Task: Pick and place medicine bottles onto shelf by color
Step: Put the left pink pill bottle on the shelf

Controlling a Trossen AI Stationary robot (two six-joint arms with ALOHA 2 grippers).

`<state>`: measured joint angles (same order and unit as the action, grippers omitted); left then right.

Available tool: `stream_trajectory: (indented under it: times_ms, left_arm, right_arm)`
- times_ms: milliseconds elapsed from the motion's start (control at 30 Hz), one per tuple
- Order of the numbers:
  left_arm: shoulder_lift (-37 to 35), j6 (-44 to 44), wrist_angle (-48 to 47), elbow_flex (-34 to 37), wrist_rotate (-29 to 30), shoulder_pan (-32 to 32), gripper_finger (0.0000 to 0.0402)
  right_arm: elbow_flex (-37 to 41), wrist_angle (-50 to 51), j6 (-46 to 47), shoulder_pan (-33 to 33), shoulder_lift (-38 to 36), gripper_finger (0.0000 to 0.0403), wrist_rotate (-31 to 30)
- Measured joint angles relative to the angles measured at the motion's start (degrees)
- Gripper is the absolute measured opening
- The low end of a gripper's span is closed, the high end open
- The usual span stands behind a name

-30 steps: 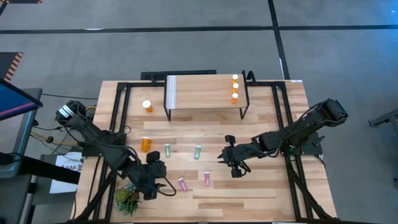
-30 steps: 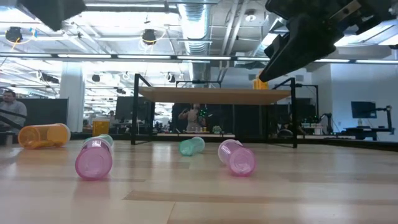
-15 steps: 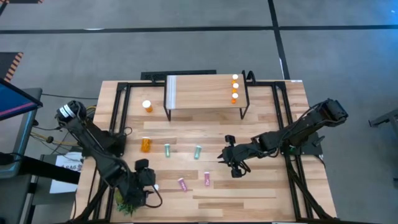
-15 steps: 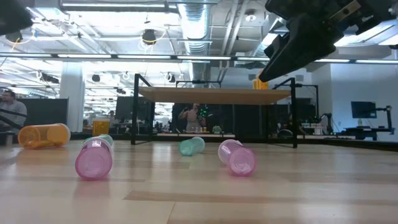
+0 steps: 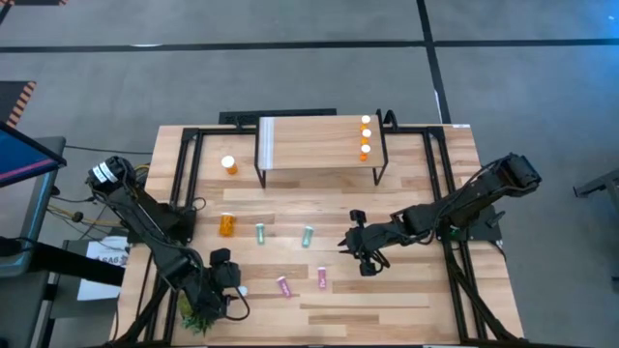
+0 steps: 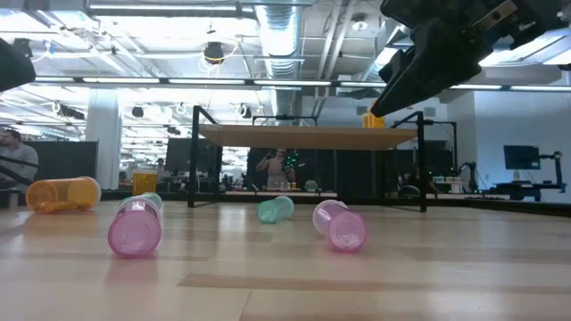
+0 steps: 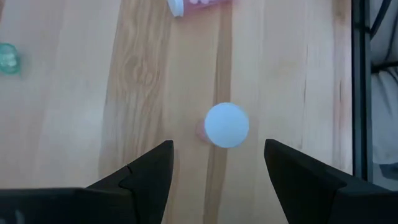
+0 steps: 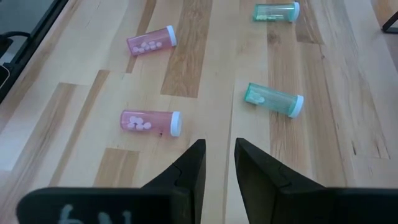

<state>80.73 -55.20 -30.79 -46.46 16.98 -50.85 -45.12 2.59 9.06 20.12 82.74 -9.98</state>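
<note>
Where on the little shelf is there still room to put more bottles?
The shelf is mostly bare: the whole wooden stretch between its pale panel and the three orange bottles lined up at the right end is free. The table strip along the near edge, right of the pink bottles, is bare too. It is crowded near the plant, where the left hand hangs.

The table (image 5: 406, 290) carries a shelf (image 5: 319, 145) with three orange bottles (image 5: 366, 135) standing on it. On the tabletop: two orange bottles (image 5: 226, 224), two teal (image 5: 308, 236), two pink (image 5: 321, 278) lying, plus a plant (image 5: 196, 311).
</note>
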Motion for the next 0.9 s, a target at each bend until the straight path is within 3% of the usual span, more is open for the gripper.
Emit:
stream_trajectory:
  times_ms: [200,900]
  left_arm:
    - [0.00,3.64,2.32,0.00,2.78,0.23,0.0238]
    - [5.60,5.48,5.72,-0.02,1.53,0.76,0.0238]
  right_arm:
    - [0.00,-0.02,0.02,0.00,0.00,0.0107,0.00]
    - [0.00,-0.04,0.00,0.00,0.00,0.0107,-0.48]
